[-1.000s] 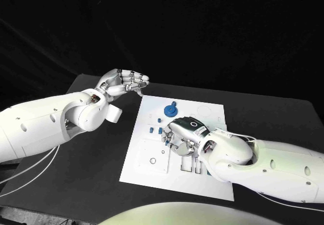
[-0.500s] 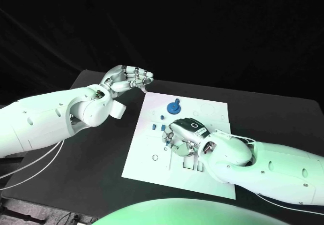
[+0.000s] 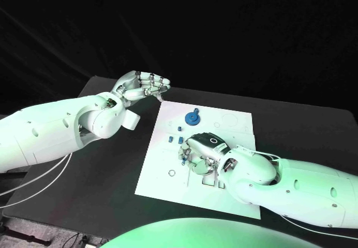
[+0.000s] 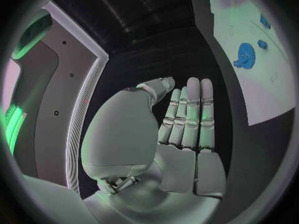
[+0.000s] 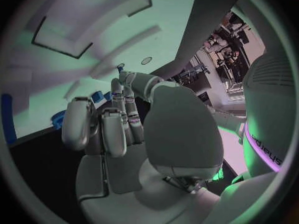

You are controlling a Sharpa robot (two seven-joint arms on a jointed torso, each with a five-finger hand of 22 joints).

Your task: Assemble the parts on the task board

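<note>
Left of the task board (image 3: 168, 178), the left robot hand (image 3: 142, 86) hovers above the black surface (image 3: 97, 191), fingers curled in on nothing. Near the board's far edge sits a blue gear (image 3: 192, 119), and toward the board's left small blue parts (image 3: 175, 139). Farther right, the right robot hand (image 3: 200, 152) hovers palm-down; whether it holds anything I cannot tell.

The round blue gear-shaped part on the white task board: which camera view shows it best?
The head view shows the round blue gear-shaped part best: whole, unobstructed, on the far half of the white task board. The left wrist view shows it too, bent near the circle's rim. The right wrist view shows only a blue edge beside the right hand.
</note>
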